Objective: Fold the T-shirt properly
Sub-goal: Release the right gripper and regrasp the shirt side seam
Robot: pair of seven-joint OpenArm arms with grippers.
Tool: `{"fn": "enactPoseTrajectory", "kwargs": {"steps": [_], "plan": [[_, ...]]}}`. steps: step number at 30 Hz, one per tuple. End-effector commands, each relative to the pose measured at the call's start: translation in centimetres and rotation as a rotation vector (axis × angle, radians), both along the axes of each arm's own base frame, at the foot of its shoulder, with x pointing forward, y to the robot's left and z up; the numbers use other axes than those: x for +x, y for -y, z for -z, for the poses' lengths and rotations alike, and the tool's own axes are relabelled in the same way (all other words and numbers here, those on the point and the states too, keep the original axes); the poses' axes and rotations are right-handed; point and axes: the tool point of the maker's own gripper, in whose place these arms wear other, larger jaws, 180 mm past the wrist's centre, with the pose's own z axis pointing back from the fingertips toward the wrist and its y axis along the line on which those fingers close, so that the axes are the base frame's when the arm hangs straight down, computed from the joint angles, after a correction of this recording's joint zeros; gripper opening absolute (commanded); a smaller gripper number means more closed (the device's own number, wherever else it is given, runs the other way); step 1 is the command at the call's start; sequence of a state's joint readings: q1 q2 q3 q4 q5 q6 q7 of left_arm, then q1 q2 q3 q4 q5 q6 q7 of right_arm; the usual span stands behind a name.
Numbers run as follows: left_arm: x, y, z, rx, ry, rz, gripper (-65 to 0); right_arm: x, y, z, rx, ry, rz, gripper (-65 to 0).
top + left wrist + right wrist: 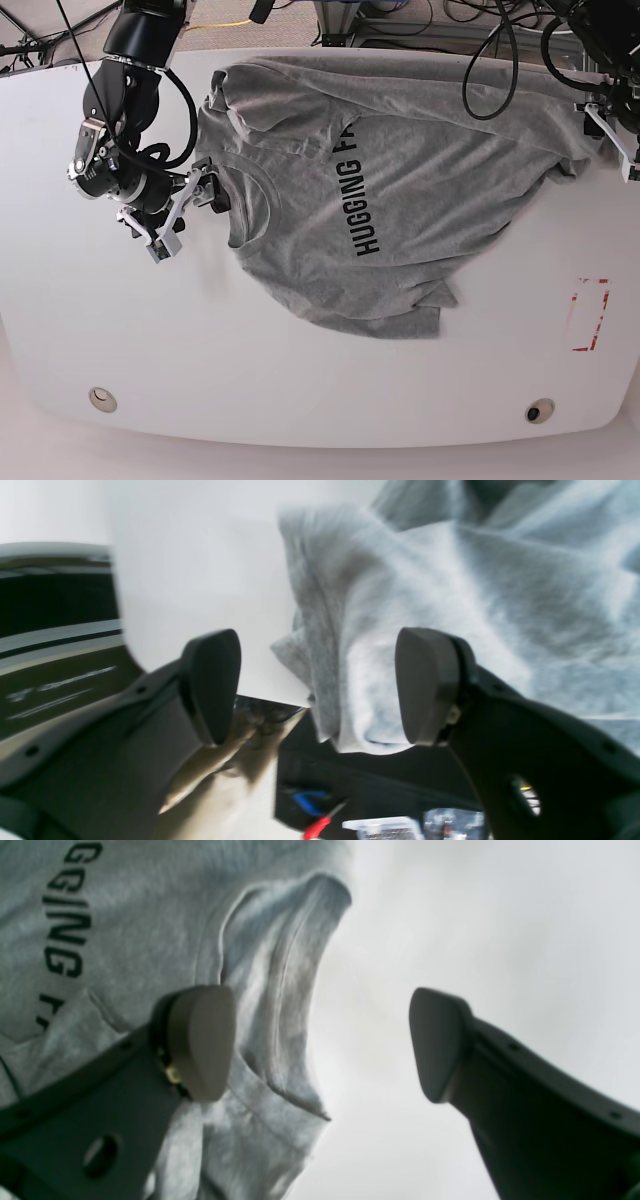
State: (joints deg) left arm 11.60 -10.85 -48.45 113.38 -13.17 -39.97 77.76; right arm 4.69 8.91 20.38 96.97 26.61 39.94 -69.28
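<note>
The light heather-grey cotton T-shirt (400,200) with black block lettering lies spread but rumpled across the white surface (300,380), reaching from one tool to the other.

At the left of the base view, the right tool (188,205) stands with its jaws well apart and nothing held. The round neckline (280,990) lies just beside it: in its wrist view one pad (200,1040) sits over the cloth by the collar, the other over bare surface.

At the far right of that view, the left tool (320,685) hangs at the hem end, near the edge of the surface. Its jaws are also spread, and a bunched fold of grey fabric (340,680) lies between the pads, apparently not pinched.

To my eye the step in hand is gripping both ends. It would go best if each tool closes on a single clean edge, collar side and hem side, not a wad, then draws the cloth taut so the wrinkles flatten before any fold.
</note>
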Motion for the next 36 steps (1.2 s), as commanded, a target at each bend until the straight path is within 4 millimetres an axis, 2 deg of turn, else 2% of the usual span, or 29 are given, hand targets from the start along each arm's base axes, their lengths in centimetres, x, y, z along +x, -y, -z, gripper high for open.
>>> {"fn": "enactPoseTrajectory", "kwargs": {"steps": [1, 4, 9, 16, 19, 22, 25, 31, 34, 36], "plan": [[0.8, -0.4, -1.7, 0.0, 0.057, 0.028, -19.9, 2.3, 0.5, -1.1, -0.001, 0.037, 0.008, -14.1], [1.1, -0.5, -2.5, -0.036, 0.09, 0.043, -19.9, 4.3, 0.6, -1.1, 0.028, 0.033, 0.019, -14.1], [0.3, -2.0, -3.5, -0.034, 0.139, -0.022, -19.9, 7.8, 0.5, -1.0, 0.086, 0.031, 0.041, -14.1], [0.2, -2.8, -4.1, -0.021, 0.158, -0.052, -19.9, 10.4, 0.2, 0.9, 0.144, -0.021, 0.076, -14.1], [-0.2, -3.4, -4.3, -0.006, 0.161, -0.077, -19.6, 10.9, -0.8, 2.1, 0.187, -0.045, 0.077, -14.1], [-0.1, -3.5, -4.4, -0.003, 0.167, -0.082, -19.7, 10.7, -2.9, 3.4, 0.202, -0.079, 0.035, -14.1], [0.2, -3.9, -5.0, -0.001, 0.193, -0.099, -19.7, 10.4, -4.8, 3.8, 0.207, -0.082, -0.005, -14.1], [0.6, -4.9, -6.4, 0.007, 0.274, -0.145, -19.7, 10.1, -8.7, 3.9, 0.247, -0.09, -0.053, -14.1], [1.7, -4.9, -7.3, 0.013, 0.343, -0.127, -19.6, 10.1, -9.7, 3.8, 0.263, -0.09, -0.062, -14.3], [3.0, -4.5, -7.7, 0.005, 0.401, -0.089, -19.3, 10.2, -9.9, 3.7, 0.267, -0.087, -0.065, -18.2]]}}
